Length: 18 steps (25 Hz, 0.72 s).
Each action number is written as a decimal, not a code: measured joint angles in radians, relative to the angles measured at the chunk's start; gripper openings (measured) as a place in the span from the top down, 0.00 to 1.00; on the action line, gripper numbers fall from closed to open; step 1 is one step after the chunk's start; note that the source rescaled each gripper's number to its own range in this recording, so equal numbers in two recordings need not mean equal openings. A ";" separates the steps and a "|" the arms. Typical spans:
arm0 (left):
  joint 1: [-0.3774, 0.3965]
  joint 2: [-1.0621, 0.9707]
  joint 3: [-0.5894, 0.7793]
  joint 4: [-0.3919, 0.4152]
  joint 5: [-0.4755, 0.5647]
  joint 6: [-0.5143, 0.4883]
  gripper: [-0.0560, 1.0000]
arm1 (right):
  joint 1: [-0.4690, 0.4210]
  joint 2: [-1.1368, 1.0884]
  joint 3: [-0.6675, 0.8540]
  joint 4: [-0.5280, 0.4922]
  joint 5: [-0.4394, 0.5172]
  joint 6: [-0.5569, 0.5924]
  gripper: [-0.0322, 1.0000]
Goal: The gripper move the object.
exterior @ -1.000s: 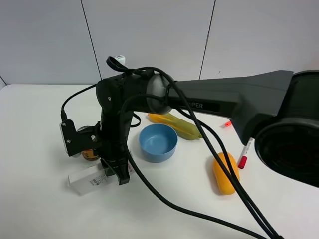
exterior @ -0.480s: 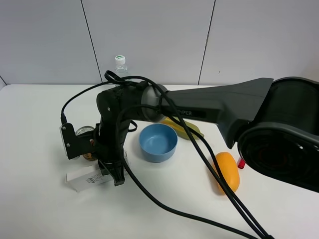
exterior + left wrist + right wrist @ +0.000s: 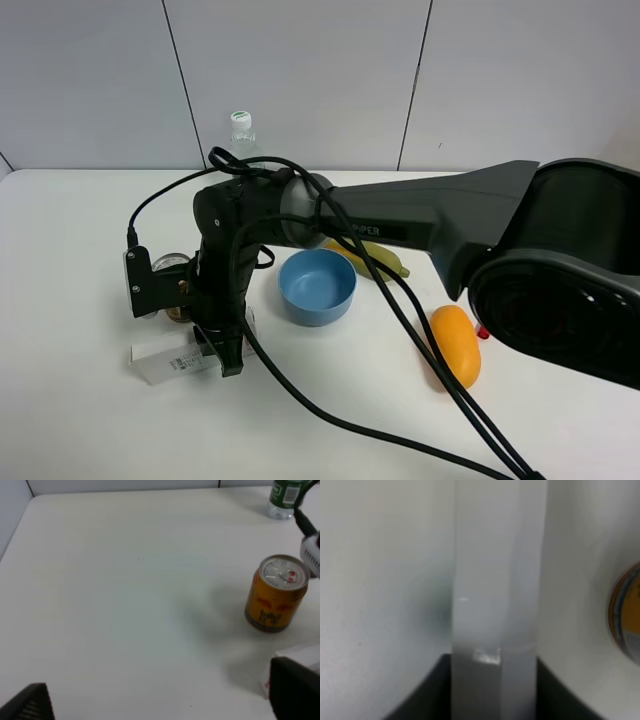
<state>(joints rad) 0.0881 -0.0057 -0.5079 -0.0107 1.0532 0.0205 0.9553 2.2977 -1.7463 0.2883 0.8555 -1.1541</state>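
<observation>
In the last second the right black claw gripper [image 3: 224,354], fingers [image 3: 431,700] pinching the long white cardboard box [image 3: 160,362], had shifted it leftward, so the move seemed underway. The box sat near the yellow drink can [image 3: 276,599], with white counter [image 3: 70,420] open on its left and no edge close. The left gripper [image 3: 163,698] hung with fingers spread, empty.

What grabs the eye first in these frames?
The huge dark right arm spanning the table from the right, its gripper closed on one end of the white cardboard box at the front left. After that, the blue bowl mid-table and the yellow can standing just behind the box.
</observation>
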 joint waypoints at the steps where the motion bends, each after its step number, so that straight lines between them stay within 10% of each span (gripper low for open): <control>1: 0.000 0.000 0.000 0.000 0.000 0.000 0.00 | 0.000 0.002 0.000 -0.002 0.001 0.025 0.65; 6: 0.000 0.000 0.000 0.000 0.000 0.000 0.00 | 0.000 0.010 0.000 0.006 0.001 0.124 0.13; 18: 0.000 0.000 0.000 0.000 0.000 0.000 0.00 | 0.000 -0.104 0.000 0.023 0.010 0.217 0.08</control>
<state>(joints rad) 0.0881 -0.0057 -0.5079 -0.0107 1.0532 0.0205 0.9553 2.1936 -1.7463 0.3115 0.8653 -0.9368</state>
